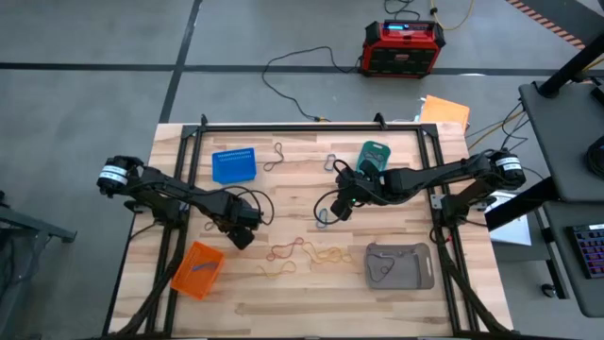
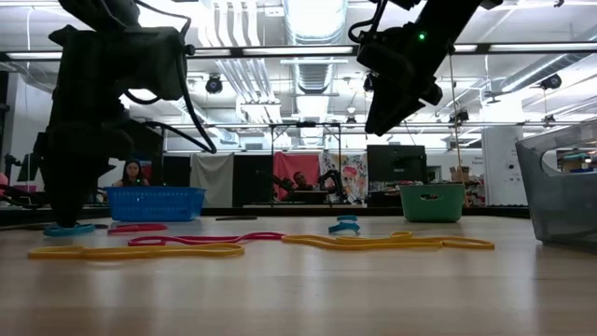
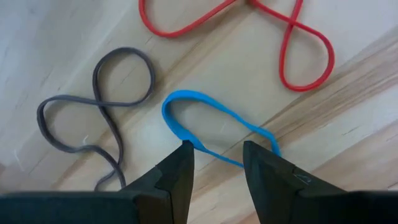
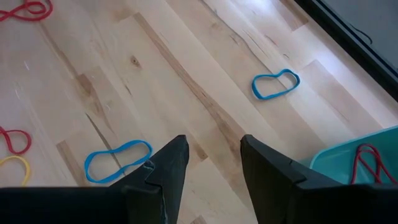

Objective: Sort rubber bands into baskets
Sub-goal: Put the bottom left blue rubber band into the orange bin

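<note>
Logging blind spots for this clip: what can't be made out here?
- Blue rectangular plastic basket: contents too small, high view.
- Flat grey plastic basket: cut off by the low view's edge.
- Thin blue rubber band: partly hidden behind left gripper fingers, left wrist view.

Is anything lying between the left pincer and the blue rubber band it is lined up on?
Nothing visible. The left pincer is open right at the blue rubber band, one side of the loop passing between its fingertips on bare wood. The grey band and red band lie off to the sides.
</note>
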